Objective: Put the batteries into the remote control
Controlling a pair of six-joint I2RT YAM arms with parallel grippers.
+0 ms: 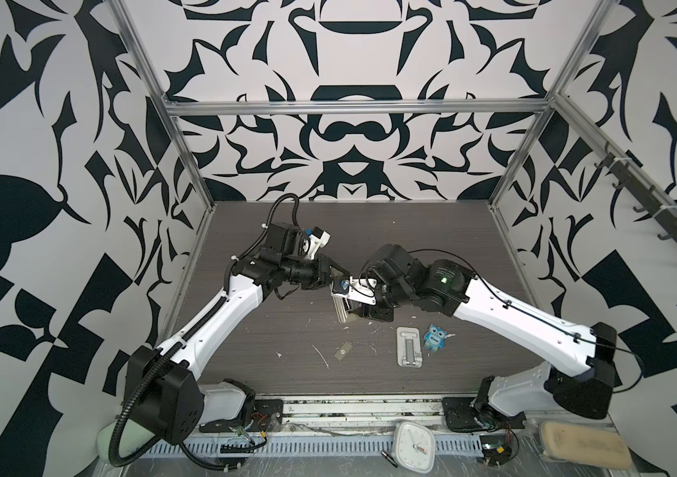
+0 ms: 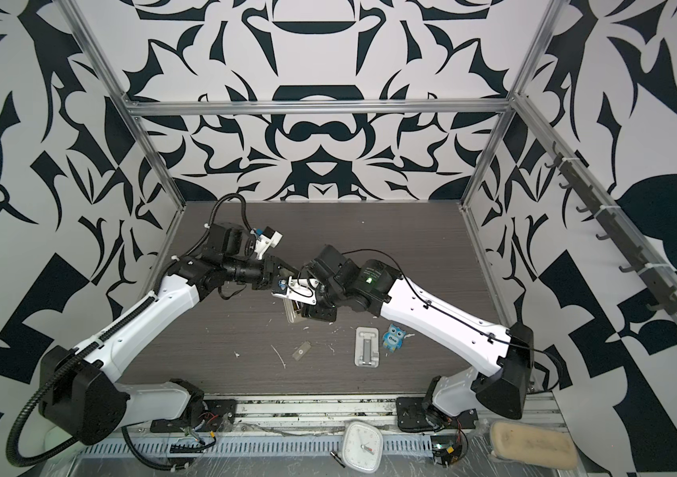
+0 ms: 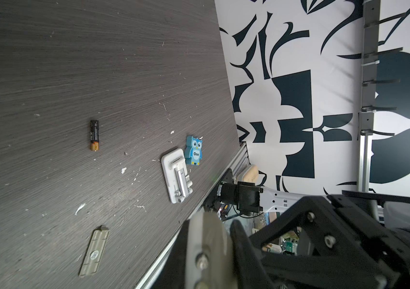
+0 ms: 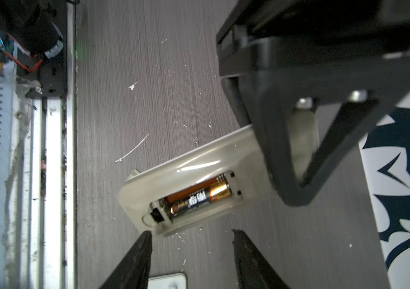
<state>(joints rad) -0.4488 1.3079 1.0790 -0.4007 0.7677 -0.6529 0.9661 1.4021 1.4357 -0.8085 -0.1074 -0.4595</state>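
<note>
Beyond empty, parted right gripper [image 4: 193,260] lies the remote control [image 4: 193,160] (left gripper [image 4: 281,155] clamps it).

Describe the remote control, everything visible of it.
The remote control shows its glossy beige-grey plastic back, oblong with rounded corners. In its open bay lies a black and gold battery. The left gripper clamps the end away from the bay. The right gripper is open beside the bay end. Buttons are hidden; the remote is held clear of the table.

Remote [image 4: 199,160], bay up, holds one battery [image 4: 199,199]; second battery [image 3: 94,135] lies on table [image 3: 48,75]
</note>
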